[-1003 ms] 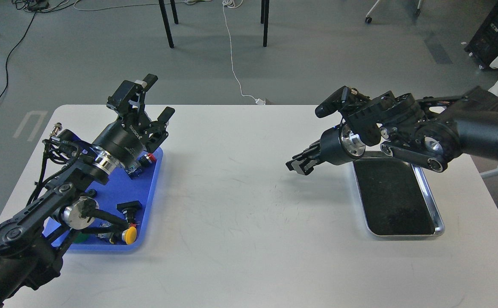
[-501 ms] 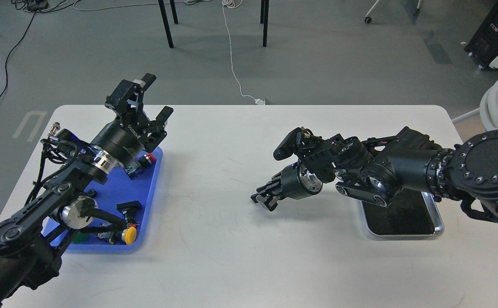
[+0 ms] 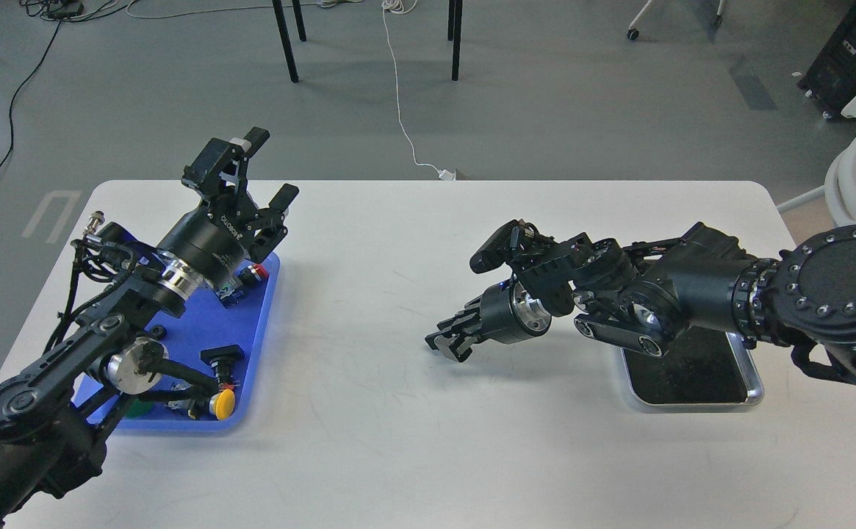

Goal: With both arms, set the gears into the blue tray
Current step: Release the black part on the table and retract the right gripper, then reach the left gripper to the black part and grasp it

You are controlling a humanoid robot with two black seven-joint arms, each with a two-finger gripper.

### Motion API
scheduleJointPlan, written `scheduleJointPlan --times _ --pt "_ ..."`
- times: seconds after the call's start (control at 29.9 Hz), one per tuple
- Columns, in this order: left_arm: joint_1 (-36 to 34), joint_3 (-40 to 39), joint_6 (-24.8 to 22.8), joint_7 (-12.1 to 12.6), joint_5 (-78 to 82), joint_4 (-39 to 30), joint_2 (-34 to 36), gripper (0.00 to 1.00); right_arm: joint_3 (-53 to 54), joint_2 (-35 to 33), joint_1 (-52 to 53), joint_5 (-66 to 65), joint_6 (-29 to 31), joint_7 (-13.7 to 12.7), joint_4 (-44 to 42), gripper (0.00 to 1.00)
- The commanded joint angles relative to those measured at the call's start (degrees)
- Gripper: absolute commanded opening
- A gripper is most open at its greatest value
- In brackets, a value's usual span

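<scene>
You see no gear clearly. The blue tray [image 3: 255, 323] sits at lower left, holding switches [image 3: 222, 402]; the left gripper [image 3: 251, 173], spread wide, hangs over its upper end. The right gripper [image 3: 444, 343], mid-frame, looks pinched together; any load is hidden. Its route runs leftward. The lettering on the left gripper reads 'ROBOTIQ'.

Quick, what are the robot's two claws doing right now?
Left gripper: open, holding nothing.
Right gripper: too dark and end-on to tell.
</scene>
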Motion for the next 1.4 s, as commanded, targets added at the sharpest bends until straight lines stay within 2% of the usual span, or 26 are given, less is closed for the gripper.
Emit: scheduleJointPlan --times 0.0,0.13,0.37,0.43,0.57,0.74,0.9,1.04,1.24,1.37 --pt "0.0 0.0 0.0 0.0 0.0 0.0 0.1 0.98 1.0 0.0 0.6 2.0 0.0 0.0 0.5 0.76" --pt "0.1 0.1 -0.1 -0.1 0.0 0.0 0.1 0.98 4.6 -2.4 0.9 5.1 0.1 0.0 2.4 0.92" --pt "0.3 0.0 0.0 -1.1 0.0 0.2 -0.1 0.98 14.8 -13.7 -0.8 17.2 0.8 0.0 4.8 0.95" --pt "0.2 0.0 0.0 -2.5 0.0 0.3 0.0 0.98 18.4 -16.2 -4.1 23.6 0.7 0.0 4.9 0.95" --pt "0.2 0.1 0.0 -7.3 0.2 0.3 0.3 0.98 32.4 -20.6 -13.4 37.7 1.0 0.0 7.4 0.95" --pt "0.4 1.4 -0.1 -8.2 3.1 -0.3 1.6 0.98 50.7 -25.5 -28.7 45.7 2.3 0.0 12.2 0.95" --pt "-2.2 6.3 -0.4 -8.3 21.8 -0.2 2.1 0.98 65.3 -27.7 -42.5 53.5 12.4 0.0 13.7 0.95" --pt "-8.5 14.1 -3.1 -8.3 40.6 0.1 4.4 0.98 69.9 -30.6 -49.3 60.8 20.1 0.0 13.8 0.95" --pt "-21.7 30.6 -2.6 -8.3 70.4 2.1 4.6 0.98 70.0 -33.7 -53.8 61.5 20.6 0.0 14.0 0.95" --pt "-28.0 37.3 -3.2 -8.3 84.4 5.2 0.8 0.96 70.2 -34.5 -54.1 61.5 20.6 0.0 13.9 0.95"
